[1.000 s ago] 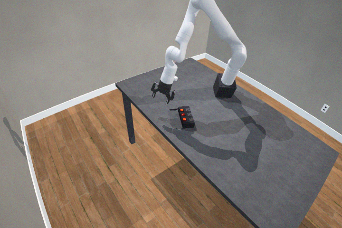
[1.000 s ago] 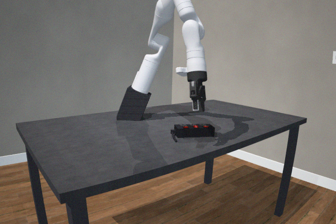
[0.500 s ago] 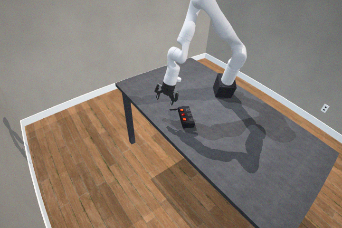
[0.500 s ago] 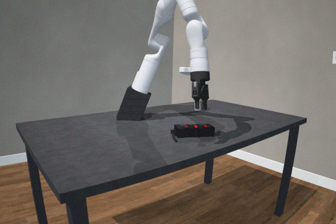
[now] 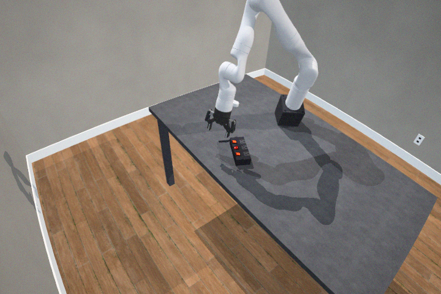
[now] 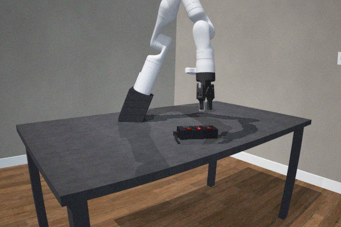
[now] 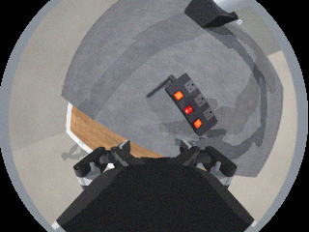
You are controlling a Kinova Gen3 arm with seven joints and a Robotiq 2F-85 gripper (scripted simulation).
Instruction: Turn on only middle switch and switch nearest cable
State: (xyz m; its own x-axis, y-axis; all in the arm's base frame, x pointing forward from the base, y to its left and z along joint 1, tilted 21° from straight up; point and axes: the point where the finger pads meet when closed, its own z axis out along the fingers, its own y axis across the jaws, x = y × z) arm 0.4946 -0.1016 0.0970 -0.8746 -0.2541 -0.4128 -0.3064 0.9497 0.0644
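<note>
A black power strip (image 5: 242, 161) (image 6: 197, 135) (image 7: 207, 126) lies flat on the table, switches and sockets facing up. Its short cable (image 5: 223, 141) (image 6: 177, 138) (image 7: 158, 89) leaves one end. The switch nearest the cable (image 5: 234, 141) (image 6: 188, 128) (image 7: 179, 95) and the far-end switch (image 5: 237, 154) (image 6: 208, 128) (image 7: 198, 124) look alike, bright orange in the wrist view. The middle switch (image 5: 236, 147) (image 6: 198, 128) (image 7: 188, 110) is darker red and looks tilted differently; on or off is not certain. My gripper (image 5: 218, 131) (image 6: 205, 109) (image 7: 154, 146) is open and empty, above the table and clear of the strip.
The dark table (image 5: 367, 235) (image 6: 95, 160) (image 7: 121, 63) has its long edge close to the strip's switch side. The arm's black base block (image 5: 288, 116) (image 6: 134, 107) (image 7: 205, 14) stands on the table. Arm shadows fall around the strip.
</note>
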